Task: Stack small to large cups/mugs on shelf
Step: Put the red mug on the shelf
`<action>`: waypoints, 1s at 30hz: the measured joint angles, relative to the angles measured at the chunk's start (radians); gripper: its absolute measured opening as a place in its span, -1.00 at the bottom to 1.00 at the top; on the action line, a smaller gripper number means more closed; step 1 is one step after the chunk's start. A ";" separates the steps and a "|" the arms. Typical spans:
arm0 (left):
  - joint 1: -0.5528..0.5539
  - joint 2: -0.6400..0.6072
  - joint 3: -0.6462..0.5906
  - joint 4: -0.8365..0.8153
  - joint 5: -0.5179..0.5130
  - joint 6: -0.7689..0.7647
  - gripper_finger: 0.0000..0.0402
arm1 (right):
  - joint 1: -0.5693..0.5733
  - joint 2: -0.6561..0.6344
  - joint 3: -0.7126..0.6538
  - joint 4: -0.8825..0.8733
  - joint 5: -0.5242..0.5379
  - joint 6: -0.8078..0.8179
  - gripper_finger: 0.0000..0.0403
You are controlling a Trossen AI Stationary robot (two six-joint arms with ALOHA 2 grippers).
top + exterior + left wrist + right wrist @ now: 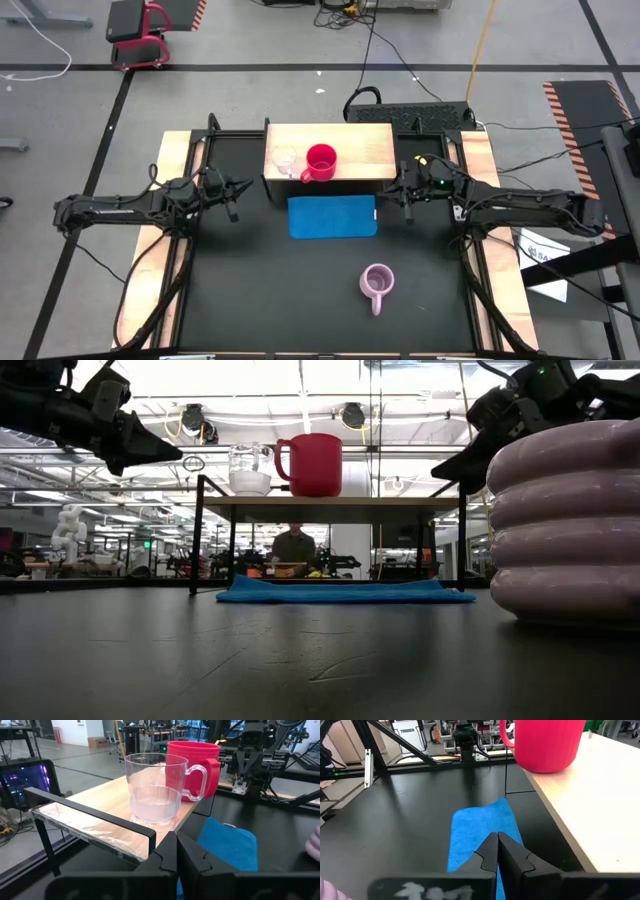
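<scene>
Two cups already up on the shelf (350, 150): glass cup (284, 160) and red mug (321, 161) side by side, glass to the left of red, handle of the red one toward 7 o'clock. Only the lilac mug (377, 283) left down on the table (260, 290), alone at the near side, handle pointing to 6 o'clock, well apart from the blue mat (332, 217). Seen from above, lies at about 7 o'clock from the right tool (405, 206) and at about 4 o'clock from the left tool (234, 208); nearer the right one (a judgement, not a measurement). Both tools pinched together, empty, hovering either side of the shelf's front. Likely a right-arm reach down and back toward the lilac mug, body side clear, handle facing away from both arms.
</scene>
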 joint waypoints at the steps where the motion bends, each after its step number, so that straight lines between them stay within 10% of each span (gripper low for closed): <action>1: 0.000 0.000 0.000 0.000 0.000 0.000 -0.99 | 0.000 0.002 0.000 0.001 0.000 -0.001 -1.00; 30: 0.000 0.000 0.000 0.005 0.000 -0.010 -0.85 | 0.001 0.004 -0.018 0.004 0.000 -0.007 -1.00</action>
